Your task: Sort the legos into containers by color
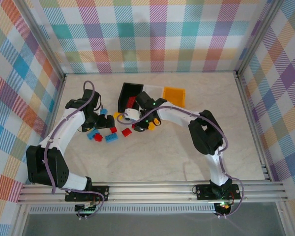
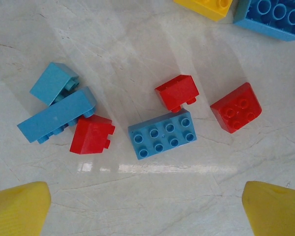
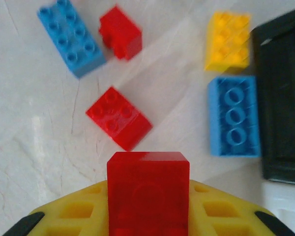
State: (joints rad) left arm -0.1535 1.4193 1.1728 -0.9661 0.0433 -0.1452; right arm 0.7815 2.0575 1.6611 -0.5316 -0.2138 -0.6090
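Checked pastel walls enclose a pale, marbled counter (image 1: 152, 157). At its far middle stand the black bin (image 1: 125, 93), the white bin (image 1: 155, 91) and the yellow-orange bin (image 1: 174, 96). The loose legos (image 1: 104, 133) lie scattered just in front of the bins.

The right fingers (image 3: 214, 211) are narrowed onto a red brick (image 3: 147, 182), which sits squarely between them with its top face standing clear above the tips. The black bin (image 3: 280, 98) lies near, off to one side. Something red already shows inside it from above, so this brick is probably meant to go there. Another red brick (image 3: 119, 118), a yellow brick (image 3: 228, 39) and a blue brick (image 3: 234, 115) lie on the counter beyond the grip.

The left fingers (image 2: 19, 211) stand wide and hold nothing, poised above a cluster of pieces as if picking the next target. A blue eight-stud brick (image 2: 162, 133) lies flat ahead of the gap between the tips, touching neither. Red bricks sit just beside it, which could crowd a clean pinch.
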